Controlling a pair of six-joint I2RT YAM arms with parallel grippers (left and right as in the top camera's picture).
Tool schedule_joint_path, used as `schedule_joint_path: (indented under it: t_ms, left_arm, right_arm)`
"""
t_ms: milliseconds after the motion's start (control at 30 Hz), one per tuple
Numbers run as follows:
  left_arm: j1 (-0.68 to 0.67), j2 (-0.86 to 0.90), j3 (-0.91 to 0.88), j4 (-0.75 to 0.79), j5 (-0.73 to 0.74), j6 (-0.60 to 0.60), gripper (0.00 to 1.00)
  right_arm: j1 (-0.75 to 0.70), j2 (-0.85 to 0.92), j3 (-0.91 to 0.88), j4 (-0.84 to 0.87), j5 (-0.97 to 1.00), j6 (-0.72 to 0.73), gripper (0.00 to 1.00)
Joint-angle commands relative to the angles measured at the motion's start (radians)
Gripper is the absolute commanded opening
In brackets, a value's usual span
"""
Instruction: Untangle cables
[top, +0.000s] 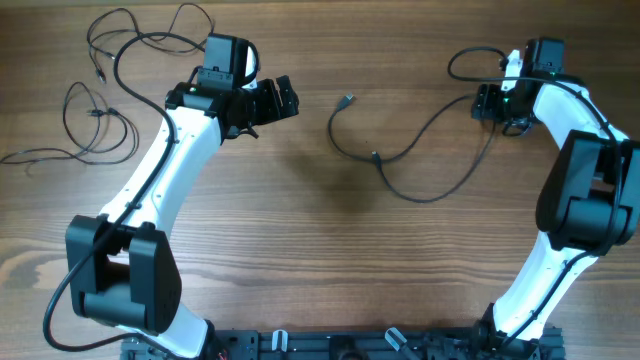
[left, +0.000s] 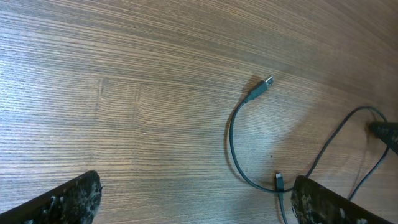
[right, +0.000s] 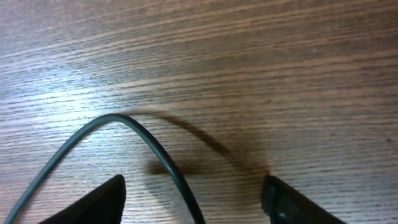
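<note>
Currently: separation step. Black cable (right: 155, 146) on desk (top: 300, 250), running through right end effector (right: 193, 202), spread wide, unclamped. Thin cable (top: 92, 113) far left, well apart. Left end effector (left: 199, 202) agape, empty. Next, likely: clamp, drag clear.

No legible text, label, brand, number or sign in any view.
</note>
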Motion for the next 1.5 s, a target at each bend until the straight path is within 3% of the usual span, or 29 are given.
schedule_joint_path:
  t_ms: [0, 100, 133, 267, 467, 700, 933, 1133, 1300, 1367, 1467]
  left_arm:
    - [-0.003, 0.006, -0.005, 0.0, -0.013, 0.008, 1.0]
    - [-0.003, 0.006, -0.005, 0.0, -0.013, 0.008, 1.0]
    - [-0.003, 0.006, -0.005, 0.0, -0.013, 0.008, 1.0]
    - [-0.003, 0.006, -0.005, 0.0, -0.013, 0.008, 1.0]
    - [-0.003, 0.006, -0.005, 0.0, -0.013, 0.008, 1.0]
    - [-0.003, 0.006, -0.005, 0.0, -0.013, 0.008, 1.0]
    - [-0.003, 0.006, -0.005, 0.0, -0.013, 0.008, 1.0]
    - [-0.003, 0.006, -0.005, 0.0, -0.013, 0.008, 1.0]
    - [-0.003, 0.006, -0.005, 0.016, -0.013, 0.008, 1.0]
    - [-0.003, 0.006, -0.005, 0.064, 0.053, -0.058, 1.0]
    - [0.004, 0.006, -0.005, 0.06, 0.288, -0.184, 1.0]
  right_arm:
    - [0.0, 0.031, -0.003, 0.005, -0.051, 0.008, 0.36]
    - [0.0, 0.021, 0.005, -0.009, -0.05, 0.072, 0.08]
    - [0.0, 0.008, 0.01, -0.019, -0.051, 0.084, 0.04]
    - [0.0, -0.074, 0.011, -0.041, -0.103, 0.104, 0.04]
    - [0.012, -0.319, 0.011, -0.122, -0.414, 0.176, 0.04]
    - [0.143, -0.513, 0.011, -0.183, -0.55, 0.169, 0.04]
    - [0.376, -0.531, 0.01, -0.189, -0.576, 0.026, 0.04]
    - [0.467, -0.531, 0.01, -0.253, -0.625, -0.156, 0.04]
    - [0.497, -0.531, 0.01, -0.266, -0.657, -0.161, 0.04]
    - [0.502, -0.531, 0.009, -0.27, -0.663, -0.162, 0.04]
    - [0.522, -0.531, 0.007, -0.275, -0.678, -0.189, 0.04]
